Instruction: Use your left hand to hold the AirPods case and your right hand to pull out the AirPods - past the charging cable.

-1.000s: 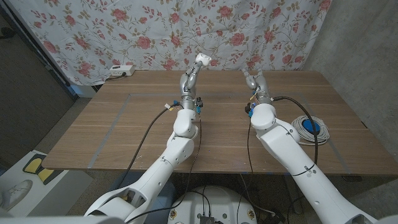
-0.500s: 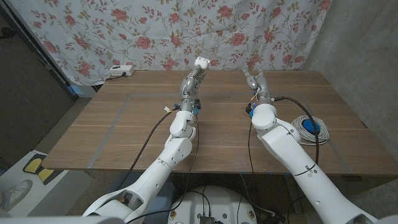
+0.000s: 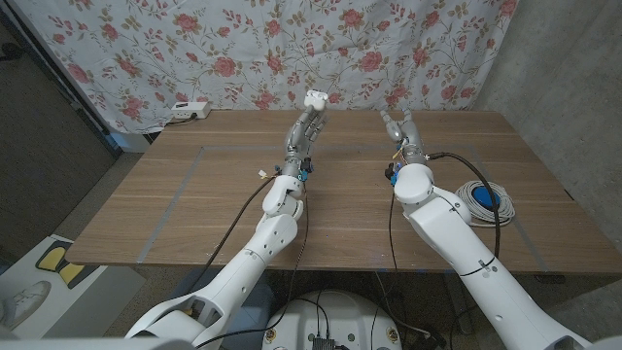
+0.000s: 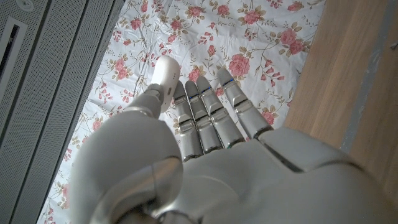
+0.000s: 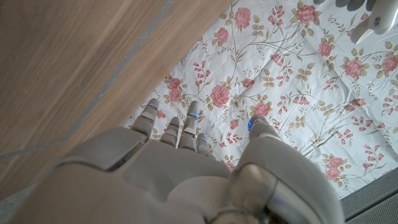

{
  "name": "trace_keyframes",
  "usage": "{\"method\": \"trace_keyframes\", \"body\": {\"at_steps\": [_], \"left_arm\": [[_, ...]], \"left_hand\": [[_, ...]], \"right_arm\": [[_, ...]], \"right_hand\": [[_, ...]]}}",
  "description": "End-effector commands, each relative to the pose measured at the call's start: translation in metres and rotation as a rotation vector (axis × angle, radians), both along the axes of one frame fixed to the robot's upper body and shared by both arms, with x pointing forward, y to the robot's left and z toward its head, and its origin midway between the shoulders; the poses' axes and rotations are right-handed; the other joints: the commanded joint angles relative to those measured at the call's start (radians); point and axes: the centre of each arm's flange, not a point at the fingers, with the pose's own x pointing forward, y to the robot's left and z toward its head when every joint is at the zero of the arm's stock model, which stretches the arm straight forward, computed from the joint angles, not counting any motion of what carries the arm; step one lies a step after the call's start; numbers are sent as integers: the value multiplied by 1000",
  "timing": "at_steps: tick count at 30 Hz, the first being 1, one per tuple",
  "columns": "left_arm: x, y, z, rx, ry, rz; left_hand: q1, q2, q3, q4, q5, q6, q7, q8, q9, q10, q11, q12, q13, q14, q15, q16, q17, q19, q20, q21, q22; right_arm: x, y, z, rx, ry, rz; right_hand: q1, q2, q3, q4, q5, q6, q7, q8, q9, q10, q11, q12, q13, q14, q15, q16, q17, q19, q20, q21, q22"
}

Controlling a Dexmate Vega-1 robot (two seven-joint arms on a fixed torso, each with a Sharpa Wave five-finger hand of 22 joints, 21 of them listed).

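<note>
From the head view, my left hand [image 3: 307, 122] held the white AirPods case [image 3: 315, 97] raised near the table's [image 3: 194, 204] far edge; my right hand [image 3: 399, 126] stood apart, fingers loose, apparently holding nothing. A coiled cable [image 3: 483, 201] lay near the right edge. In the left wrist view, fingers [image 4: 208, 115] pinched the case [image 4: 165, 73].

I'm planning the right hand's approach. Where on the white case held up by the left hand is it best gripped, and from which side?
Probably the rounded top end of the AirPods case. It sticks out bare above the left hand, whose fingers and thumb cover its lower part. Come from the robot's right, where the right hand waits with its fingers apart. I cannot tell if the lid is open.
</note>
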Motion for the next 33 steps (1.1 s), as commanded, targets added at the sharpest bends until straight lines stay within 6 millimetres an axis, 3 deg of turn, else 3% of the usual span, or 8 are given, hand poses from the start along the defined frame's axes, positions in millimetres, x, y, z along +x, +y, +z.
{"method": "trace_keyframes", "body": {"at_steps": [1,4,7,11,16,22,26,33], "left_arm": [[4,-5,-6,-32,37,-133],[4,-5,-7,-34,30,-129],[3,-5,-9,-45,43,-135],[3,-5,-8,-25,38,-156],[5,-4,-7,-17,21,-184],[8,-4,-10,-28,33,-244],[8,-7,-15,-52,74,-261],[6,-7,-18,-52,93,-264]], "left_hand": [[15,11,37,-13,-2,4,13,49,195,13,-2,3,7,22,-3,-2,5,9,-13,3,3],[13,11,44,-13,-5,6,15,51,196,41,12,11,15,63,1,4,6,24,-16,9,5],[12,14,52,-11,-7,7,13,50,194,78,7,22,22,111,0,13,7,24,-21,8,6],[5,17,56,-4,-10,-1,1,52,201,78,-10,20,29,117,-14,9,9,19,-31,6,7],[-15,43,63,36,-10,-33,-23,62,225,76,-21,19,55,148,-23,26,34,18,-36,9,11],[-20,47,100,99,1,-127,-37,102,303,44,-31,23,136,121,-26,41,92,-43,-17,-2,22],[-21,49,113,123,4,-150,-38,126,337,31,-41,33,171,122,-22,49,116,-67,-16,-3,27],[-12,47,128,132,6,-171,-38,158,376,33,-39,56,212,126,-28,57,145,-79,-13,3,33]], "right_arm": [[-1,1,-3,-6,10,3],[-1,1,-4,-4,12,4],[0,1,-5,-3,13,4],[0,1,-6,-3,15,5],[1,1,-6,-1,16,9],[3,0,-7,-1,22,12],[4,-2,-8,-2,28,12],[4,-3,-9,-1,32,14]], "right_hand": [[-7,0,1,-4,3,5,-3,7,3,5,-9,-8,2,0,4,6,1,1,2,7,3],[-7,1,1,-5,3,6,-4,7,3,6,-11,-9,0,0,4,6,1,2,2,7,3],[-7,2,1,-6,4,7,-6,8,3,3,-11,-12,-1,0,4,7,1,3,2,8,3],[-7,3,2,-7,4,10,-6,9,2,5,-12,-13,-4,0,4,7,0,6,1,8,3],[-8,4,1,-8,4,10,-8,9,2,5,-14,-15,-6,-1,4,7,0,7,1,9,3],[-9,4,1,-9,4,11,-8,9,2,5,-14,-18,-8,-1,4,8,0,10,1,9,3],[-10,5,1,-9,3,12,-7,10,2,5,-14,-20,-10,-1,4,9,0,11,1,10,3],[-12,7,0,-9,3,12,-7,10,2,-1,-14,-25,-12,-2,5,9,-1,13,1,10,3]]}}
